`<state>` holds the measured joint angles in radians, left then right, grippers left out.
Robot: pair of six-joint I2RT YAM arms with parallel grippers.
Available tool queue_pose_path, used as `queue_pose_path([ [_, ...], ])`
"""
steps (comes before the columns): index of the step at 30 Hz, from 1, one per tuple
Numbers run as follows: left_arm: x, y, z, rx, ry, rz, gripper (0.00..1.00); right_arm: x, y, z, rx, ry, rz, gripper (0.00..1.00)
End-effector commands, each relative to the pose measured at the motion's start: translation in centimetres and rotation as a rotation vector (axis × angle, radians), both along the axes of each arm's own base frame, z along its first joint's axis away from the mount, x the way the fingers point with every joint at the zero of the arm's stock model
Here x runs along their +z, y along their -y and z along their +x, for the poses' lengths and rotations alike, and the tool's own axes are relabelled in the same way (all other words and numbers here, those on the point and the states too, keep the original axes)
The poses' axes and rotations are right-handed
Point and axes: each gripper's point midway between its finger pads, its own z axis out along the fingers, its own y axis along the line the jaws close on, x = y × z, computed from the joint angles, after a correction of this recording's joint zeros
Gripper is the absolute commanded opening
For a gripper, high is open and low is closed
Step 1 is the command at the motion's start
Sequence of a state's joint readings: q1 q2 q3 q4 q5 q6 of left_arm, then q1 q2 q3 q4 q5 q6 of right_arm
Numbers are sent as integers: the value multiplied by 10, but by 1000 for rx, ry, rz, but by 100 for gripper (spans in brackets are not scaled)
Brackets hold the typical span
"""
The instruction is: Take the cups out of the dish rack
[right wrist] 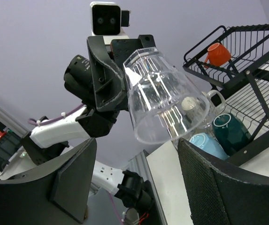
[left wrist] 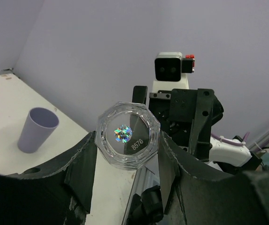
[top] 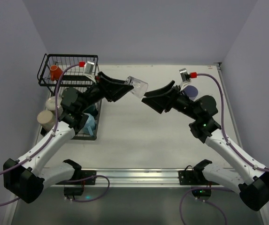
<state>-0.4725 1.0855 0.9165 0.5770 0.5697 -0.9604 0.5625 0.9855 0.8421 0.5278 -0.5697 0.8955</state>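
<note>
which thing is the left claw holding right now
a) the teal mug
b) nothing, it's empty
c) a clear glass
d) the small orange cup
c: the left claw is closed on the base of a clear glass, holding it up in the air, while the orange cup sits in the dish rack.

1. My left arm and right arm: white shells, black joints.
2. Lilac cables trail along both.
3. Left claw, right claw: matte black.
4. White wrist cameras, red tabs.
</note>
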Motion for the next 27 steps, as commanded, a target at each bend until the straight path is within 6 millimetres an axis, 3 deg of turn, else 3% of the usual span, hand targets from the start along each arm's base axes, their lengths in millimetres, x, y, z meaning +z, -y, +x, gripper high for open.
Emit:
queue_pose_path([
  [1, 6, 11, -10, -45, 27, -38, 21, 26, 1, -10, 25, 82, 45, 71],
  [9, -12, 28, -11, -67, -5, -14, 21, 20, -3, -1, 12, 71, 40, 58],
  [12, -20, 31, -14, -79, -13, -2, 24, 14, -6, 4, 7, 56, 39, 43],
  [13, -20, 30, -15, -77, -10, -3, 29, 10, -6, 8, -3, 44, 36, 32],
  [15, -24, 25, -10, -17, -11, 27, 38, 9, -4, 12, -37, 44, 39, 19],
  [16, -24, 21, -8, 10, 0, 39, 49, 6, -2, 12, -50, 39, 36, 8],
  [17, -25, 14, -6, 60, -13, 60, 54, 5, 0, 15, -72, 32, 33, 3],
  [18, -25, 11, -4, 91, 12, 88, 66, 5, 1, 17, -88, 43, 23, 0],
  [21, -28, -2, -3, 174, 36, 169, 83, -6, 3, 24, -131, 28, -45, 0],
  [22, -38, -8, -5, 192, 7, 219, 92, -12, 3, 27, -142, 0, -97, 0],
  [24, -41, -23, 2, 288, 36, 298, 100, -32, 7, 39, -202, -49, -238, 0],
  [26, -57, -45, 3, 384, 17, 413, 100, -56, 11, 53, -250, -55, -385, 0],
  [27, -63, -52, 2, 409, 17, 454, 100, -52, 17, 63, -305, -54, -432, 0],
])
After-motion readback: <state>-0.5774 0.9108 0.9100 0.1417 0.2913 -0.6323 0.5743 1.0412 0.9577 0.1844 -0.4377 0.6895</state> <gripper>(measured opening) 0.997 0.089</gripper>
